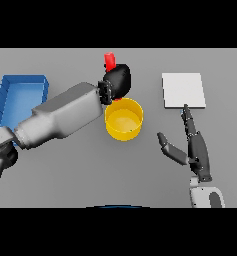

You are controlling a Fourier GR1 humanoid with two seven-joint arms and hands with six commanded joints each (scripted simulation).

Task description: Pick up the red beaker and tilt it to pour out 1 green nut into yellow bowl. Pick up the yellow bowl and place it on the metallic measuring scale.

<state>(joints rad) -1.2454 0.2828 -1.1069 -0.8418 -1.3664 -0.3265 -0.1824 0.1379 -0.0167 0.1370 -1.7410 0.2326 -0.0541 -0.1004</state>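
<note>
The left hand [118, 80] is curled round the red beaker [109, 60] at the far middle of the grey table [80, 170], the beaker's top showing above the dark fingers and a sliver of red below them, just beyond the far rim of the yellow bowl [124, 119], which stands on the table close to the forearm's end. The right hand [194, 145] rests near the right side with straight fingers spread and thumb out to the left, one fingertip reaching the near edge of the pale, flat measuring scale [183, 90] at the far right. A blue tray [20, 90] lies at the far left, well apart from the bowl.
</note>
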